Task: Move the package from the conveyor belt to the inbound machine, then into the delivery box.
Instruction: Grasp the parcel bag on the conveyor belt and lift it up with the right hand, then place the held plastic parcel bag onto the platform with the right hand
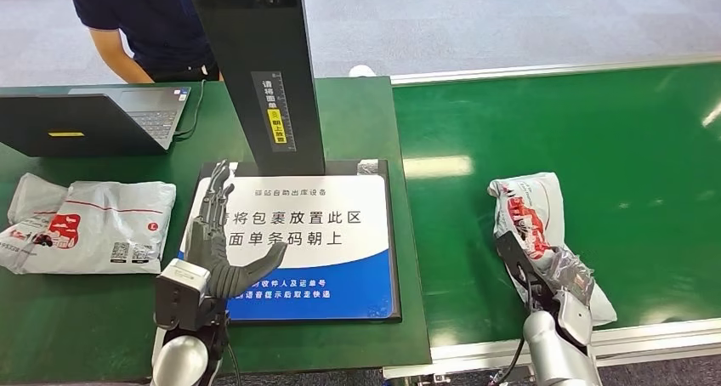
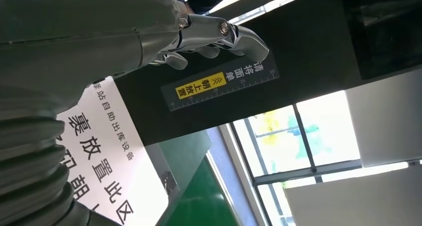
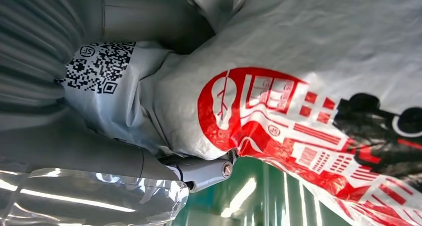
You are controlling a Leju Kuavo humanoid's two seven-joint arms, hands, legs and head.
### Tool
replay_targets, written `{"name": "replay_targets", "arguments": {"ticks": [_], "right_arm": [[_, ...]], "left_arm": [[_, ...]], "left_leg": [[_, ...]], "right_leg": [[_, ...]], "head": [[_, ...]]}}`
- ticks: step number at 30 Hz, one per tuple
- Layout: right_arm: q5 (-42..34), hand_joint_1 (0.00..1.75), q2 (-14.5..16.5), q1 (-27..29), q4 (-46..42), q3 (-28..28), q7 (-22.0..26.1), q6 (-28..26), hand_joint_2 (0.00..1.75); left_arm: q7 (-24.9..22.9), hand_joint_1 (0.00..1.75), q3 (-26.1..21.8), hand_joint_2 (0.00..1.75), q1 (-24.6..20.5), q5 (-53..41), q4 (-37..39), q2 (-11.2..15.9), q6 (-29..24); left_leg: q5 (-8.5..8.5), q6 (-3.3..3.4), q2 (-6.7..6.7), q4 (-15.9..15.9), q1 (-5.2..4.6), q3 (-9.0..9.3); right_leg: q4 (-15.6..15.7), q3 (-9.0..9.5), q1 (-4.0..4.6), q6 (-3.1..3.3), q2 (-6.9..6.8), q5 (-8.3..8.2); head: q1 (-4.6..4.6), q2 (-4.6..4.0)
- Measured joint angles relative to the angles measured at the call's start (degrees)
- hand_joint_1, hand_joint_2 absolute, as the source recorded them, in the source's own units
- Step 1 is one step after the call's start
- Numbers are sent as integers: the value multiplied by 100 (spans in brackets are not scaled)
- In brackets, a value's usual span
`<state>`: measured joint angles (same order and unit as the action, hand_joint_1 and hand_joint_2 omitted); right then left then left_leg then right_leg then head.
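Presently, the green conveyor belt (image 1: 595, 122) fills the right half of the head view, and the green table (image 1: 357, 318) the left half. At centre stands the inbound machine: a dark post (image 1: 263, 63) rising from a white and blue pad (image 1: 340, 241) printed with characters. An open laptop (image 1: 93, 122) sits at upper left of the frame, with a person (image 1: 149, 20) in a dark shirt behind it. A grey bag (image 1: 85, 224) with red print lies at left on the table, close beside the pad.

The package (image 1: 531, 207), a grey bag with red print, lies on the belt at lower right of the frame. The right hand (image 1: 544, 280) grasps its near end; in the right wrist view the thumb (image 3: 199, 171) and fingers press into the plastic (image 3: 298, 61).

The left hand (image 1: 217, 241) is released, fingers spread, holding nothing, over the pad's left edge. In the left wrist view its fingers (image 2: 224, 34) show against the post (image 2: 308, 47).
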<state>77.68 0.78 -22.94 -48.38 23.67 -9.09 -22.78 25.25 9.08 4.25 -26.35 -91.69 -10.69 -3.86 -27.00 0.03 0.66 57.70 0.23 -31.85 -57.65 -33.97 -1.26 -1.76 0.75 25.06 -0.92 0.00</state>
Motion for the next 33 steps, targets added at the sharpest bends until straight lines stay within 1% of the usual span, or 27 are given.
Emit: {"name": "replay_targets", "arguments": {"ticks": [3,7,12,17,20,24,29,33], "right_arm": [[-10,175,60,132,-226,-30,56,-122,175],[-180,175,154,338,-636,-68,272,-291,175],[-316,175,344,626,-1459,-280,588,-434,175],[-406,175,547,914,-2309,-598,756,-502,175],[-455,175,630,1043,-2711,-785,837,-539,175],[-570,175,696,1215,-3176,-1134,1062,-574,175],[-641,175,773,1327,-3579,-1697,1116,-470,175],[-671,175,795,1355,-3722,-1865,1141,-428,175]], "left_arm": [[2,0,4,175,27,-4,-2,0,-8],[6,0,6,175,56,-5,-2,0,-34],[9,0,5,175,91,-6,-2,-10,-57],[26,0,4,175,99,-10,-2,-29,-66],[46,0,4,175,107,-13,-2,-31,-73],[74,0,3,175,111,-14,-2,-31,-84],[100,0,1,175,109,-14,-2,-31,-90],[104,0,-1,175,108,-14,-2,-31,-90]], "left_leg": [[0,0,-1,0,0,-11],[0,0,-1,0,0,-21],[0,0,-1,-1,0,-26],[0,-1,-1,-2,0,-28],[1,-1,-1,-2,0,-29],[0,-1,0,-2,0,-30],[1,-2,1,-2,0,-30],[1,-2,0,-2,0,-31]], "right_leg": [[-1,-10,0,0,-1,0],[-1,-19,-1,0,-1,0],[-1,-25,0,0,-1,0],[-2,-29,0,0,-1,0],[-2,-29,-1,0,-1,0],[-2,-29,-1,0,0,0],[-3,-32,0,1,0,0],[-3,-31,-1,1,0,0]], "head": [[0,0],[0,0],[-1,0],[0,0],[-1,0],[-1,0],[0,0],[-1,0]]}}
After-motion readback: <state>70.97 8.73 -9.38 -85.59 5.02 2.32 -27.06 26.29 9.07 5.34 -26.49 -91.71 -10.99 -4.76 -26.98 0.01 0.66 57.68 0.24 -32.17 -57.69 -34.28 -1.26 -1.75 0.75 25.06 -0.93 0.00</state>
